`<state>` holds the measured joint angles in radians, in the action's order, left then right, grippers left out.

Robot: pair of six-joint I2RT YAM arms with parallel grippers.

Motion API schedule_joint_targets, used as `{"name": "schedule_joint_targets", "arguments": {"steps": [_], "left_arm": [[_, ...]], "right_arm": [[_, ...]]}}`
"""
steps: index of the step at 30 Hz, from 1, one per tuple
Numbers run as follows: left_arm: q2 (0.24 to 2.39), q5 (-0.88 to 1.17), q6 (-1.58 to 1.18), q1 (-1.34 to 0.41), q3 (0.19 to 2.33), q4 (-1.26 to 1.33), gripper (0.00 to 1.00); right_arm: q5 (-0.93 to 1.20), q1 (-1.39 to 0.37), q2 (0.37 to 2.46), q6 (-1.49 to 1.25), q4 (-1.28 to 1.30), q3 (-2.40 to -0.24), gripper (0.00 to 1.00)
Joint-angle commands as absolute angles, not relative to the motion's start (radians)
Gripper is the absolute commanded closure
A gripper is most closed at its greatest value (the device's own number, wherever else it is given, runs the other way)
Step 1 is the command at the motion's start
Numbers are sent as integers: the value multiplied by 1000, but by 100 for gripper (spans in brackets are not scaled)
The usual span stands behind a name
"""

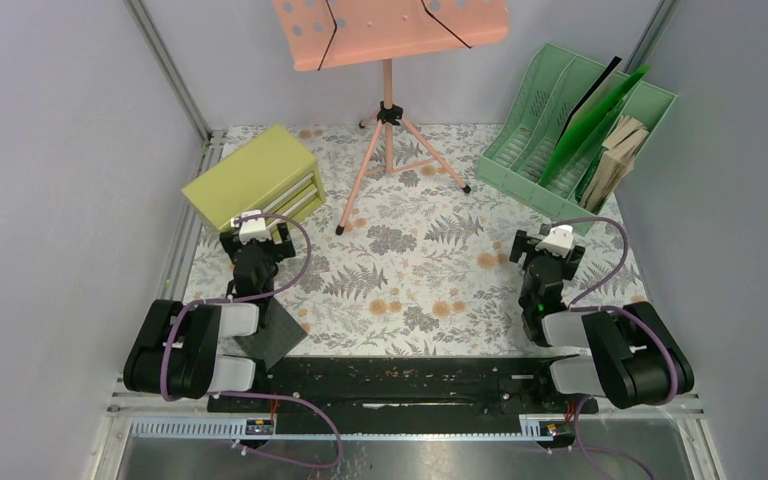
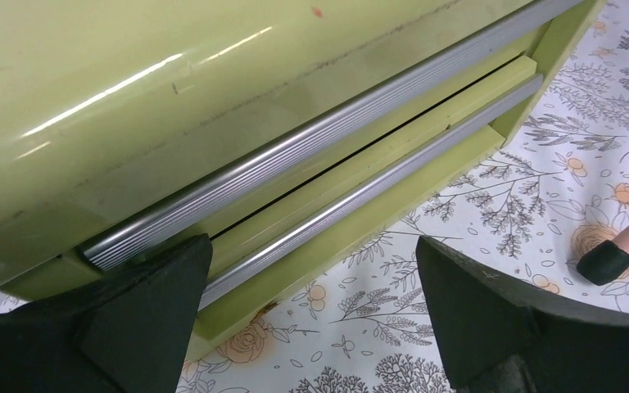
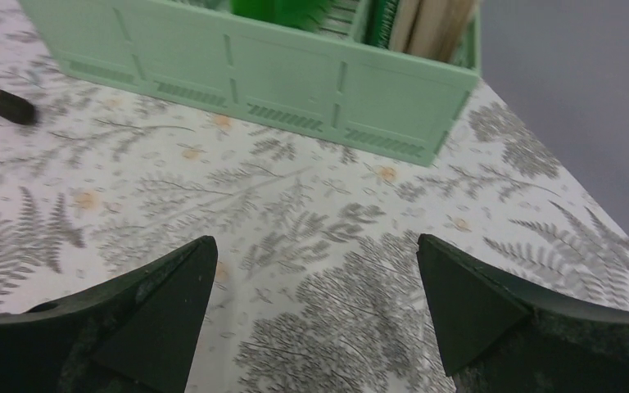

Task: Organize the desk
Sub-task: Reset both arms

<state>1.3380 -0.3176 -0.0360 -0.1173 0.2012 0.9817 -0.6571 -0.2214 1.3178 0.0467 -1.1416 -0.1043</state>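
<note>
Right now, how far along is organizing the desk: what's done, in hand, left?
Looks done: green folders and books stand in the file tray. In hand: nothing; the left tool is open at the cabinet drawers, the right tool open over the desk near that tray. Probably left: the dark sheet by the left arm's base.

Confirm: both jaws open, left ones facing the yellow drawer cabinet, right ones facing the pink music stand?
Not quite. The right wrist view shows the right jaws facing the green file tray, not the music stand. The rest holds.
</note>
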Motion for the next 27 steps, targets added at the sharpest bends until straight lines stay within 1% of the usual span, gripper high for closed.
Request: {"name": "schedule_joint_targets", "arguments": {"steps": [1,4,6,27], "left_arm": [[1346,-251,-52,-98,230,1074,1],[1347,-235,-48,-97,237,1063,1],[1348,-237,-49,-96,240,1062,1],[1347,-242,-49,-97,239,1061,1]], "right_arm": [[-516,-214,1368,66,-1279,-143,0],[-458,-213,1410,92,-1340,-137,0],[-457,-213,1392,85,-1296,-142,0],[-455,-213,1401,91,-1318,-141,0]]}}
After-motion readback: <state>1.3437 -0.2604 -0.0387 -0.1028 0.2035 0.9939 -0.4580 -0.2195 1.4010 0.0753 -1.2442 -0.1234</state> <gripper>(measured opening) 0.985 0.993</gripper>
